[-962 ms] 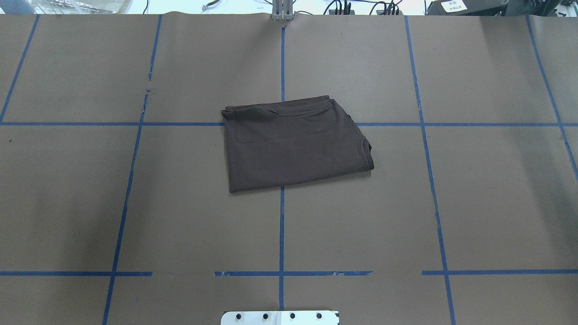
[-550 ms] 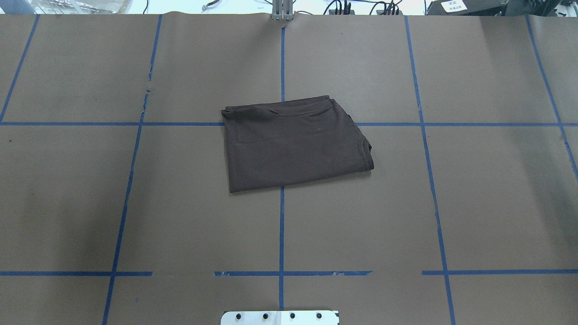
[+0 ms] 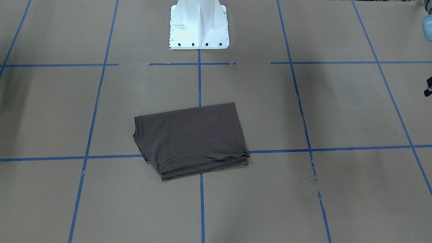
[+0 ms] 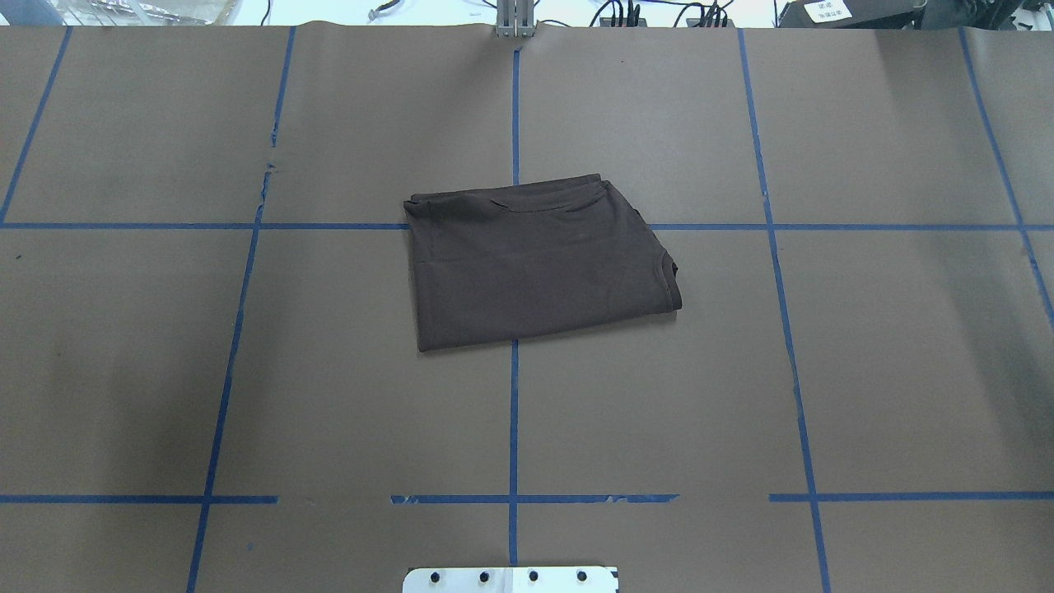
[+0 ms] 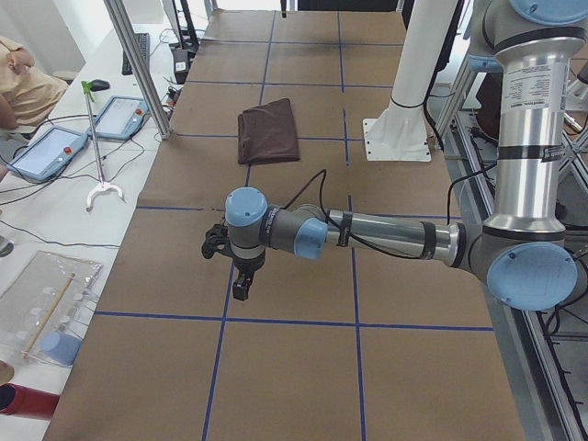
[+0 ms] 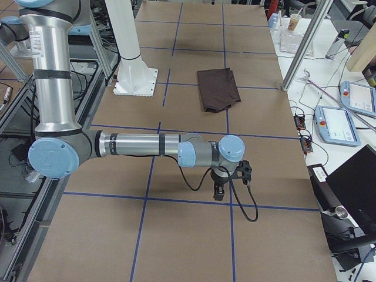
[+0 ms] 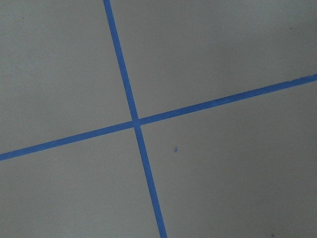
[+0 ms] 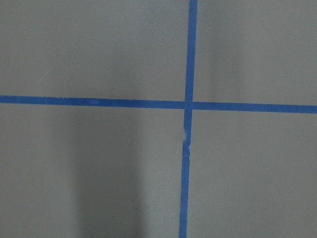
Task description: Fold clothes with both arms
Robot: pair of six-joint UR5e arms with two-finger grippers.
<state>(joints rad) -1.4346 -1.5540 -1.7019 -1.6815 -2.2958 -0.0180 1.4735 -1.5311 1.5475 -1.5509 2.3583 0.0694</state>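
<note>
Brown-papered bench (image 4: 823,371) carries the folded T-shirt (image 4: 539,263) at its middle, well apart from my left end effector (image 5: 241,289) and right end effector (image 6: 218,192); both are open.

Count, all views. Brown T-shirt (image 4: 535,263): 1, folded into 1 stack, mid-worktop. Arms: 2, with the left arm (image 5: 386,234) over the worktop's left end and the right arm (image 6: 135,144) over its right end. Grippers: 2, 1 per arm, namely the left gripper (image 5: 241,292) and the right gripper (image 6: 218,194). White pedestal (image 3: 199,27): 1, at the middle of the robot-side edge, with 4 bolts showing along its plate's front edge. Blue tape lines (image 4: 514,412), overhead view: 5 running from the robot-side edge to the operator-side edge, 2 running end to end. Tape crossings in the wrist views: 1 each, 2 total. Metal post (image 4: 515,18): 1, at the middle of the operator-side edge. Tablet-style pendants (image 5: 119,118): 2, beyond that edge.
</note>
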